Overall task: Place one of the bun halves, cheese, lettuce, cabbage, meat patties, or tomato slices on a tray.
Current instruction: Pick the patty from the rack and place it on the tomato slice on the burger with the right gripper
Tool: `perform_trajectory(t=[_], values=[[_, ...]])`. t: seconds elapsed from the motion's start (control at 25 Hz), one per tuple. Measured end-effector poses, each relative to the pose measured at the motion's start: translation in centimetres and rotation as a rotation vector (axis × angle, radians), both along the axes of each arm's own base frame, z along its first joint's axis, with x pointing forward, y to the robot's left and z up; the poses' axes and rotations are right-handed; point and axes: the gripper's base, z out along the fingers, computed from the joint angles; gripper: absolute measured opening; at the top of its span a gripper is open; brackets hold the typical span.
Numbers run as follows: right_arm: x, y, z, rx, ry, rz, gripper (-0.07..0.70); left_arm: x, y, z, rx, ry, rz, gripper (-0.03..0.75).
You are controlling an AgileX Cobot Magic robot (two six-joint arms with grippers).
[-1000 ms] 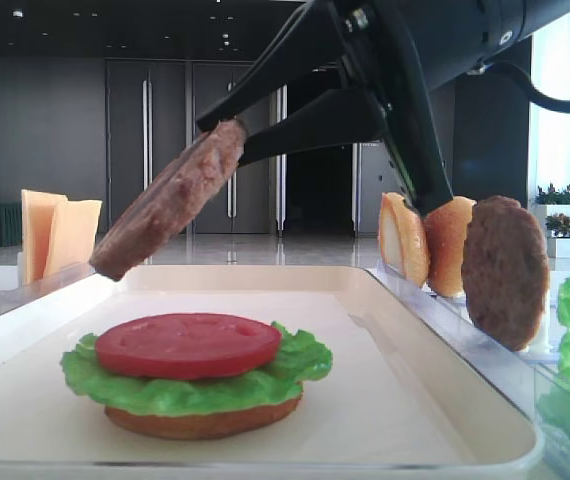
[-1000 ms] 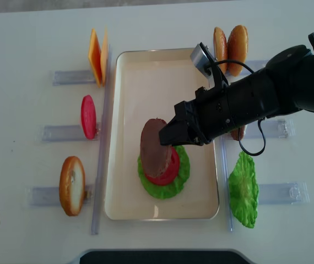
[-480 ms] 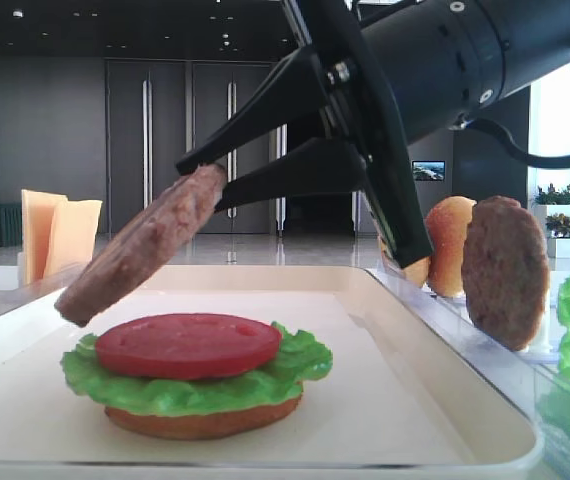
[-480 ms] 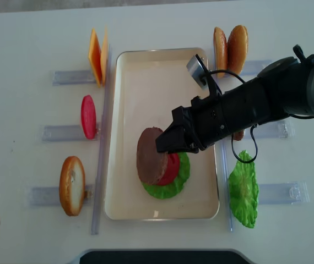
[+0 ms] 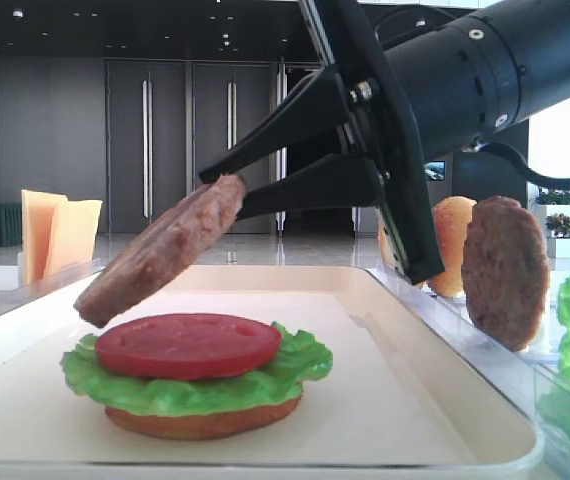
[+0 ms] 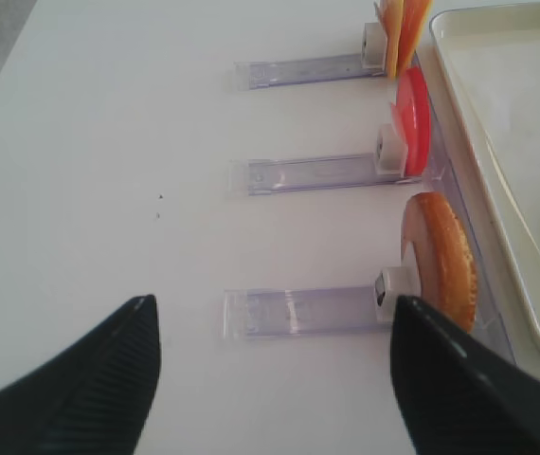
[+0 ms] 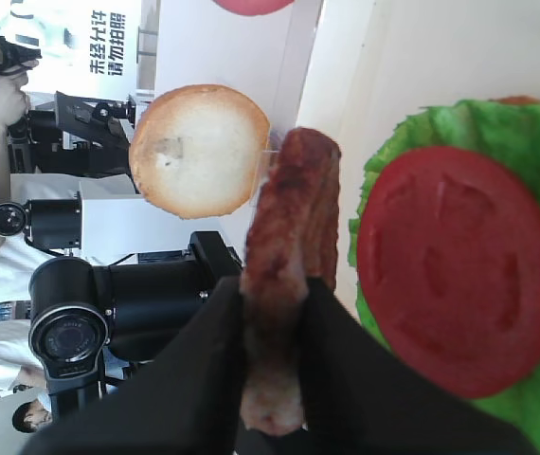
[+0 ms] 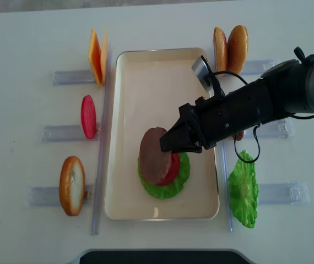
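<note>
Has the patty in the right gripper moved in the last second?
Yes. The meat patty in the right gripper has dropped closer to the tomato slice on the tray, tilted, its low edge just above the slice.

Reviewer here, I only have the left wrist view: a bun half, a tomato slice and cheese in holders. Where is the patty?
Observer: The right gripper holds the meat patty by its edge, tilted, above the tomato slice on the tray.
Operator: Touching the tomato?
Observer: No, the side view shows a gap under its low end.
Operator: What is under the tomato?
Observer: Lettuce on a bun half.
</note>
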Motion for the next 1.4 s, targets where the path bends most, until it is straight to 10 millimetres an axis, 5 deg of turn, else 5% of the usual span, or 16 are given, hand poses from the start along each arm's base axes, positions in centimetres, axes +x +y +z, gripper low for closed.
perform_trajectory(t=[1.4], values=[[0.7, -0.8, -1.7, 0.015, 0.028, -0.004, 0.124, 0.0, 0.0, 0.0, 0.000, 0.000, 0.000, 0.576]])
